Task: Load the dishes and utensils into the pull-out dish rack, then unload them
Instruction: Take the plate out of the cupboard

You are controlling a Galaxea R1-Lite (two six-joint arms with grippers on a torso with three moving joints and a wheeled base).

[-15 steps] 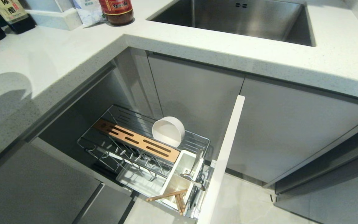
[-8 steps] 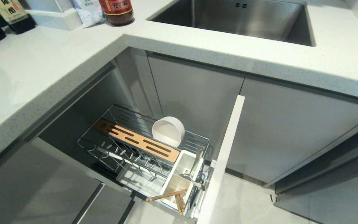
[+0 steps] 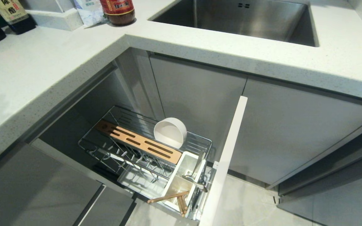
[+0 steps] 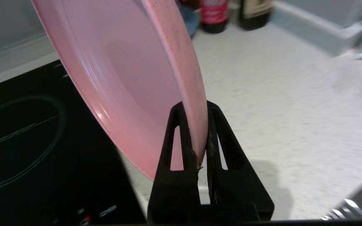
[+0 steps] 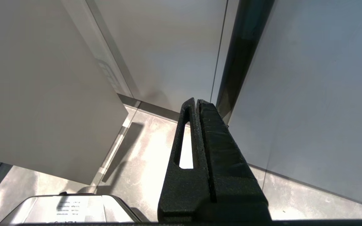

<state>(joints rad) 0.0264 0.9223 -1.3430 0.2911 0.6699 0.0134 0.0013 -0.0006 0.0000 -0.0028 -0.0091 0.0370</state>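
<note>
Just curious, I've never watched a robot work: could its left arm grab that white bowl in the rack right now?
Probably not yet. The left gripper is clamped on the pink plate over the counter, so it has no free grip. The bowl itself stands uncovered in the open rack.

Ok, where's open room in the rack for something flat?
The prong rows between the wooden strip and the rack's near rail stand bare. Crowded: the bowl behind the strip, and the utensil cup holding chopsticks and fork.
</note>
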